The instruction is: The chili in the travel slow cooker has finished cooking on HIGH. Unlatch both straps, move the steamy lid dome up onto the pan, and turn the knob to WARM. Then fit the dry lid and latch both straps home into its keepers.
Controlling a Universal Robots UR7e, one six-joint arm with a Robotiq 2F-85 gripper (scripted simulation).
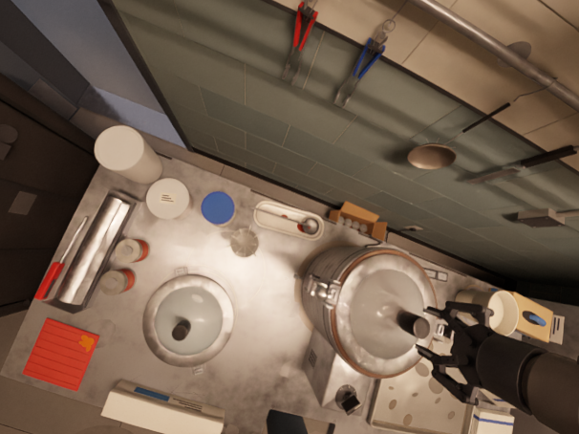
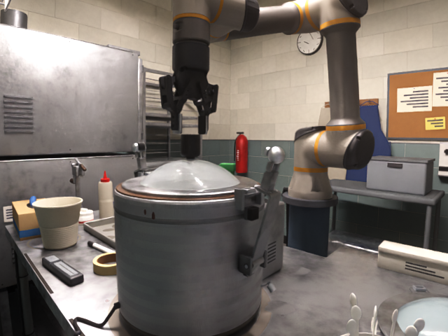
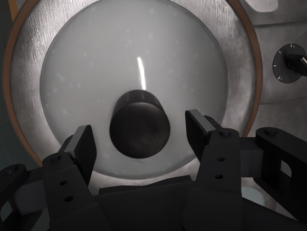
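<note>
My gripper (image 2: 189, 127) (image 3: 140, 131) (image 1: 426, 330) hangs open and empty just above the black handle (image 2: 190, 146) (image 3: 139, 124) (image 1: 413, 324) of the steamy lid. The steamy lid (image 2: 188, 177) (image 1: 384, 306) sits dome up on the slow cooker (image 2: 188, 249) (image 1: 363, 306). The strap on the cooker's near side (image 2: 266, 181) stands swung up, off the lid. The other strap is hidden. The knob (image 3: 292, 63) (image 1: 348, 399) sits on the control base beside the pot. The dry lid (image 1: 188, 320) lies dome up on the counter to the left. The pan (image 1: 415, 401) lies by the cooker.
Behind the cooker runs a tiled wall with hanging tongs (image 1: 298, 38) and a ladle (image 1: 431, 156). Jars (image 1: 167, 197), a foil box (image 1: 93, 251), a spoon rest (image 1: 288, 220) and a cup (image 1: 501, 310) crowd the counter. The strip between cooker and dry lid is bare.
</note>
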